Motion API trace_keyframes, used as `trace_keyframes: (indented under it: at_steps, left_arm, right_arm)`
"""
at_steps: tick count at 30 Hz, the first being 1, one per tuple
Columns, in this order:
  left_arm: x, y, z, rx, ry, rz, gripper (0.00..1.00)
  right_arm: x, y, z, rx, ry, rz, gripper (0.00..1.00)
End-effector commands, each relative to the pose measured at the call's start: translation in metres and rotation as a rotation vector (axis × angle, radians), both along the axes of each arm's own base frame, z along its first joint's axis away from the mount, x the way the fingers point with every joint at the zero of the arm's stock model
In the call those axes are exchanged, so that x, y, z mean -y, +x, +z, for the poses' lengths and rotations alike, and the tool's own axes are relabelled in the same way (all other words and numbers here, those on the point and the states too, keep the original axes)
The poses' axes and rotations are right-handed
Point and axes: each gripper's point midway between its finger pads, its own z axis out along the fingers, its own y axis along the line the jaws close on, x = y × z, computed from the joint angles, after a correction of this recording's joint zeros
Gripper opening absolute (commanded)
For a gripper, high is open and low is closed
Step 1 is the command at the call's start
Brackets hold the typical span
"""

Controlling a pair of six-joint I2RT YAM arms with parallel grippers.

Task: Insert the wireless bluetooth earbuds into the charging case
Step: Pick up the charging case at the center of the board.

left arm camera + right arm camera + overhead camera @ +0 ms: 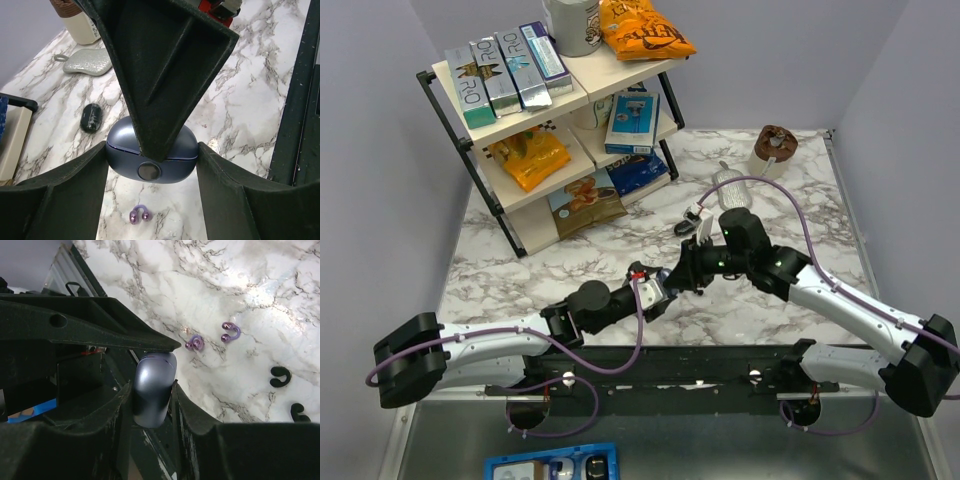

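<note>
Found the charging case (122, 145) held above the table (520, 270), near the middle and towards the near edge, clenched on both flanks by the left jaws. Found the right jaws clamped on that same case from the other direction, one finger (160, 75) lying over its front down to the seam. Saw the lid shut, with the seam closed all along its visible length. Judged nothing seated inside, though could not check with the lid down.

Spotted one purple earbud (194, 343) and a second purple earbud (230, 331) loose on the marble beneath, just beside each other and clear of both jaws. Noted two black earbuds (281, 376) farther off, and a dark oval object (91, 117) lying beyond the case. Could not tell for certain which pair belonged to this case, though guessed the purple.

Judged the task barely begun, with the case picked up and braced between both arms and no more than that. Reckoned all the rest undone: opening the lid, freeing one arm, lifting each earbud and seating it in its pocket.
</note>
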Motion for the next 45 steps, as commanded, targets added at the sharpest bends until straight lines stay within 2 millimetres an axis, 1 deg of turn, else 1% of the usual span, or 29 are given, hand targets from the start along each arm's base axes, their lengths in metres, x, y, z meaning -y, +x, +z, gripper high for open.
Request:
trace_keyframes:
  at_steps: [1, 2, 3, 4, 5, 6, 7, 8, 12, 16, 19, 20, 21, 22, 23, 24, 27, 32, 38, 39, 40, 41, 42, 43, 44, 45]
  left_arm:
    - [-0.002, 0.003, 0.017, 0.026, -0.051, 0.025, 0.52]
    - [-0.004, 0.004, 0.017, 0.034, -0.049, 0.033, 0.6]
    - [-0.006, 0.004, 0.02, 0.041, -0.054, 0.037, 0.63]
    - [-0.007, 0.004, 0.02, 0.046, -0.051, 0.037, 0.64]
    - [-0.008, 0.004, 0.019, 0.053, -0.037, 0.035, 0.66]
    - [-0.009, 0.003, 0.021, 0.06, -0.04, 0.034, 0.68]
    - [-0.01, 0.003, 0.021, 0.064, -0.034, 0.032, 0.77]
    - [-0.011, 0.002, 0.017, 0.061, -0.016, 0.027, 0.77]
    - [-0.012, 0.0, 0.018, 0.071, -0.007, 0.015, 0.78]
    - [-0.012, -0.002, 0.018, 0.069, -0.001, 0.007, 0.78]
    - [-0.012, -0.001, 0.017, 0.067, 0.003, 0.013, 0.79]
    - [-0.013, 0.002, 0.018, 0.053, 0.005, 0.032, 0.98]
    - [-0.015, 0.007, 0.017, 0.041, 0.009, 0.064, 0.99]
    - [-0.019, 0.012, 0.016, 0.031, 0.013, 0.105, 0.99]
    - [-0.019, 0.012, 0.014, 0.01, 0.011, 0.112, 0.99]
    - [-0.019, 0.012, 0.015, -0.007, -0.003, 0.118, 0.99]
    - [-0.02, 0.011, 0.013, -0.05, -0.015, 0.129, 0.99]
    - [-0.022, 0.01, 0.007, -0.087, -0.008, 0.142, 0.99]
    - [-0.026, 0.008, 0.013, -0.106, -0.034, 0.15, 0.99]
    - [-0.026, 0.008, 0.015, -0.119, -0.047, 0.149, 0.99]
    - [-0.028, 0.011, 0.017, -0.136, -0.061, 0.183, 0.99]
    - [-0.027, 0.01, 0.019, -0.206, -0.097, 0.199, 0.99]
    - [-0.026, 0.01, 0.023, -0.233, -0.117, 0.209, 0.99]
    - [-0.028, 0.012, 0.024, -0.271, -0.14, 0.236, 0.99]
    - [-0.03, 0.012, 0.024, -0.359, -0.184, 0.279, 0.99]
    - [-0.031, 0.013, 0.025, -0.386, -0.199, 0.288, 0.99]
  right_arm:
    - [0.0, -0.012, 0.005, -0.016, -0.006, 0.069, 0.01]
    - [0.001, -0.013, 0.006, -0.018, -0.009, 0.072, 0.01]
    - [0.002, -0.014, 0.008, -0.016, -0.011, 0.077, 0.01]
    - [0.004, -0.017, 0.006, -0.03, -0.023, 0.083, 0.01]
    - [0.003, -0.018, 0.01, -0.03, -0.017, 0.089, 0.01]
    - [0.004, -0.019, 0.011, -0.033, -0.017, 0.094, 0.01]
    - [0.005, -0.022, 0.011, -0.044, -0.025, 0.1, 0.01]
    - [0.004, -0.024, 0.014, -0.045, -0.019, 0.111, 0.01]
    - [0.005, -0.029, 0.016, -0.059, -0.021, 0.134, 0.01]
    - [0.005, -0.033, 0.015, -0.08, -0.024, 0.157, 0.01]
    - [0.007, -0.033, 0.013, -0.087, -0.04, 0.156, 0.01]
    - [0.007, -0.032, 0.012, -0.081, -0.046, 0.15, 0.01]
    - [0.008, -0.032, 0.017, -0.069, -0.034, 0.144, 0.01]
    - [0.008, -0.031, 0.02, -0.058, -0.024, 0.137, 0.01]
    - [0.008, -0.029, 0.022, -0.042, -0.018, 0.122, 0.01]
    - [0.009, -0.029, 0.03, -0.024, 0.0, 0.106, 0.01]
    - [0.01, -0.023, 0.039, 0.003, 0.011, 0.073, 0.01]
    - [0.01, -0.021, 0.048, 0.02, 0.023, 0.054, 0.01]
    - [0.012, -0.019, 0.052, 0.03, 0.018, 0.05, 0.01]
    - [0.012, -0.02, 0.054, 0.037, 0.018, 0.051, 0.01]
    - [0.013, -0.02, 0.058, 0.048, 0.026, 0.046, 0.01]
    - [0.015, -0.019, 0.06, 0.053, 0.019, 0.036, 0.01]
    - [0.017, -0.019, 0.063, 0.067, 0.021, 0.033, 0.01]
    - [0.019, -0.02, 0.065, 0.067, 0.014, 0.031, 0.01]
    - [0.02, -0.019, 0.07, 0.079, 0.017, 0.026, 0.01]
    - [0.021, -0.019, 0.072, 0.085, 0.017, 0.023, 0.01]
